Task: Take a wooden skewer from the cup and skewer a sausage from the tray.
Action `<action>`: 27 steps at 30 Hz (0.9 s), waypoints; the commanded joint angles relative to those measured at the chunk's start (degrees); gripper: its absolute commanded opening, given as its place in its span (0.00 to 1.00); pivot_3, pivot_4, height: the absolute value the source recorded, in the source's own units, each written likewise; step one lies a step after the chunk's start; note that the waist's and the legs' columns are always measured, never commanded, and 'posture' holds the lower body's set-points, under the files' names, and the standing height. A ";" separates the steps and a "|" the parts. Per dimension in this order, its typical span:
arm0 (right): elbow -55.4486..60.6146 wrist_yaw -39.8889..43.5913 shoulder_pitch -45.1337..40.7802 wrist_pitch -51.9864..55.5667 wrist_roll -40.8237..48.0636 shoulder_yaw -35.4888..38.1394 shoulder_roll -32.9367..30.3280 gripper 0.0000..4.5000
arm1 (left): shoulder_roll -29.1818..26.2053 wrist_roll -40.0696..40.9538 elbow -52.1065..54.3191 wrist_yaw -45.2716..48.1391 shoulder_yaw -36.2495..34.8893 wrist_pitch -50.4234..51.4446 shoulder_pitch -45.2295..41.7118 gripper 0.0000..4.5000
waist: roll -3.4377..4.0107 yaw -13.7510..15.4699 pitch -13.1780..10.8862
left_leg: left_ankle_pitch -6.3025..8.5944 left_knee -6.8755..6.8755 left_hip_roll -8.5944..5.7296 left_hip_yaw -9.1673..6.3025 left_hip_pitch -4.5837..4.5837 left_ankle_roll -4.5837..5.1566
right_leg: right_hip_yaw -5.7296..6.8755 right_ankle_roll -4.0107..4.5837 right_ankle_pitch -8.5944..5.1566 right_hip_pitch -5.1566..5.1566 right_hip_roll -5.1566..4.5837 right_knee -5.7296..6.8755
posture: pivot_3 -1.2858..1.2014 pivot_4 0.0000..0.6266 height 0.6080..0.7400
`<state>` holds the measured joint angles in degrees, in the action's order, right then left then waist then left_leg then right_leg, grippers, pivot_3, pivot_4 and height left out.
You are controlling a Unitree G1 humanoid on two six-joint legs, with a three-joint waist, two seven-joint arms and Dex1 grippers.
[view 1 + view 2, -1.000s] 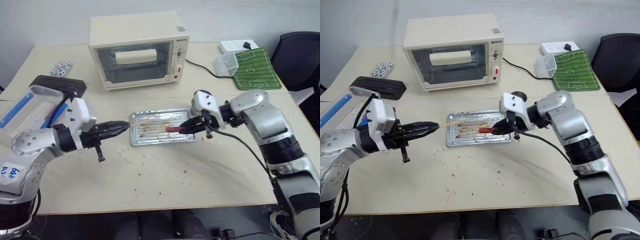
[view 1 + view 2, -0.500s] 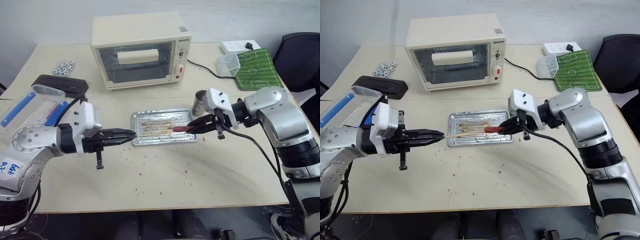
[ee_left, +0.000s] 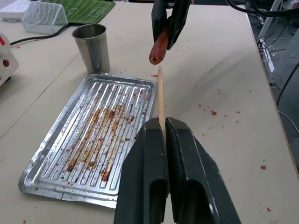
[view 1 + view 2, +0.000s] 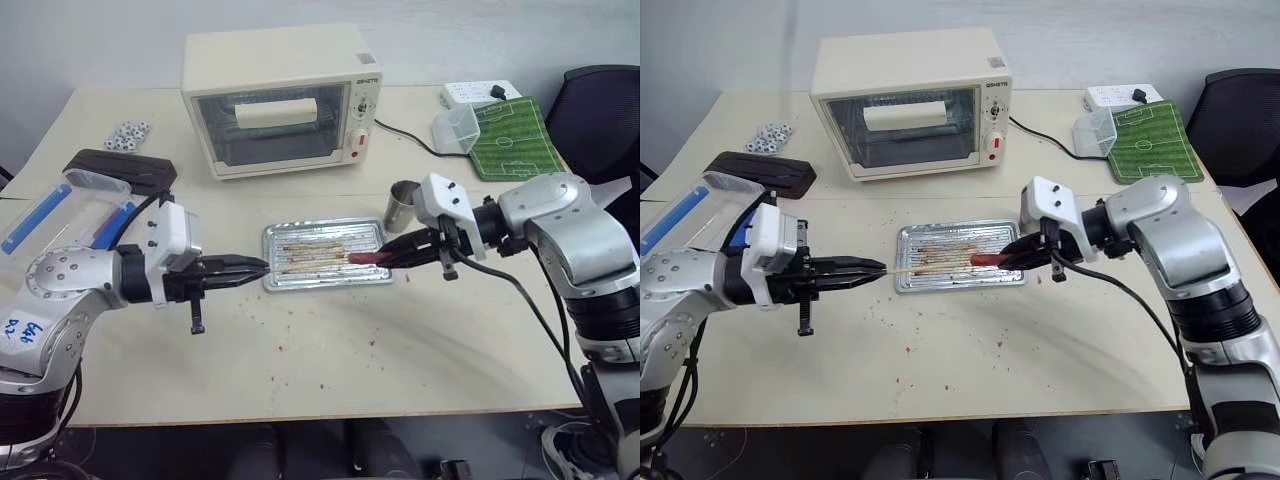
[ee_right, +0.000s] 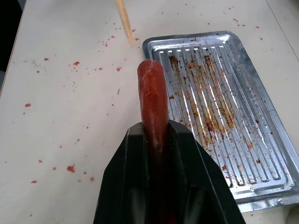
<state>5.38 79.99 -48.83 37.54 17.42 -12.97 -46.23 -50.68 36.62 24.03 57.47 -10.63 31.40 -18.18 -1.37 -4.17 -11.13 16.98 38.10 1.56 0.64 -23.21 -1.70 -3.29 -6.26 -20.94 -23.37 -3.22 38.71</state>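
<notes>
I see the shallow silver ridged metal tray now empty, brown-stained, between my 2 arms. Compared with 1 second ago, my right gripper has drawn back toward the small shiny steel cup, lifting the short dark red sausage clear of the tray; its fingers are clamped on it. My left gripper is closed on the thin pale wooden skewer, tip just short of the sausage end. I judge piercing comes next. The sausage shows a lengthwise split.

Legible text: handwritten "646" on my left arm; the oven has a small brand label.
</notes>
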 commanded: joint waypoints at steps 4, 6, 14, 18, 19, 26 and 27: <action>4.07 -1.05 0.53 1.12 2.82 2.88 -1.63 0.06 | -0.57 -0.22 0.77 0.83 -0.08 -1.13 -1.51 0.00 | 0.00 0.08 0.00 | 0.00 0.00 -0.01 0.00 0.00 0.00 | 0.00 0.00 0.00 0.00 0.00 0.00 | 0.52 0.24 1.00; 4.53 -1.66 0.39 1.79 3.48 3.00 -1.40 0.06 | -0.43 -0.20 0.88 0.79 0.20 -0.97 -1.81 0.00 | 0.00 0.12 0.00 | 0.00 0.01 0.00 0.00 0.00 0.01 | 0.00 0.00 0.00 0.00 0.00 0.03 | 0.52 0.24 1.00; 5.31 -3.13 -0.08 2.76 4.97 2.71 -0.93 0.06 | -0.01 -0.35 0.38 0.83 1.55 -0.87 -3.58 0.00 | 0.00 0.47 0.00 | 0.00 0.03 0.00 0.00 0.00 0.00 | 0.00 0.00 0.00 0.00 0.00 0.04 | 0.52 0.24 1.00; 6.06 -3.67 -0.02 3.35 5.73 2.68 -0.77 0.06 | 0.01 -0.55 0.01 1.10 1.74 -0.90 -4.11 0.00 | 0.00 0.85 0.00 | 0.00 0.04 0.00 0.01 0.00 0.00 | 0.01 0.00 0.00 -0.01 0.01 0.04 | 0.52 0.24 1.00; 6.36 -3.76 0.14 3.47 5.96 2.68 -0.81 0.06 | 0.01 -0.58 -0.05 1.16 1.75 -0.89 -4.19 0.00 | 0.00 0.92 0.00 | 0.00 0.04 0.00 0.00 0.00 0.00 | 0.01 0.00 0.00 -0.01 0.01 0.04 | 0.52 0.24 1.00; 6.38 -4.02 0.87 3.24 6.05 2.78 -1.36 0.06 | -0.54 -0.78 -0.81 1.85 1.35 -0.93 -4.72 0.00 | 0.00 0.98 0.00 | 0.00 0.05 0.00 0.01 0.00 0.01 | 0.02 0.00 0.00 -0.01 0.02 0.05 | 0.52 0.24 1.00; 6.20 -4.08 0.88 3.15 5.98 2.80 -1.39 0.06 | -0.61 -0.87 -0.90 1.97 1.33 -0.97 -4.75 0.00 | 0.00 0.98 0.00 | 0.00 0.05 0.00 0.01 0.00 0.00 | 0.03 0.00 0.00 -0.01 0.02 0.05 | 0.52 0.24 1.00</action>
<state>9.45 75.80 -47.95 41.38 22.03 -12.60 -46.73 -50.59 35.74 22.23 59.15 -8.78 31.16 -22.08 -1.37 -3.20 -11.13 16.98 38.15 1.56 0.65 -23.21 -1.70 -3.26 -6.26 -20.94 -23.38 -3.20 38.76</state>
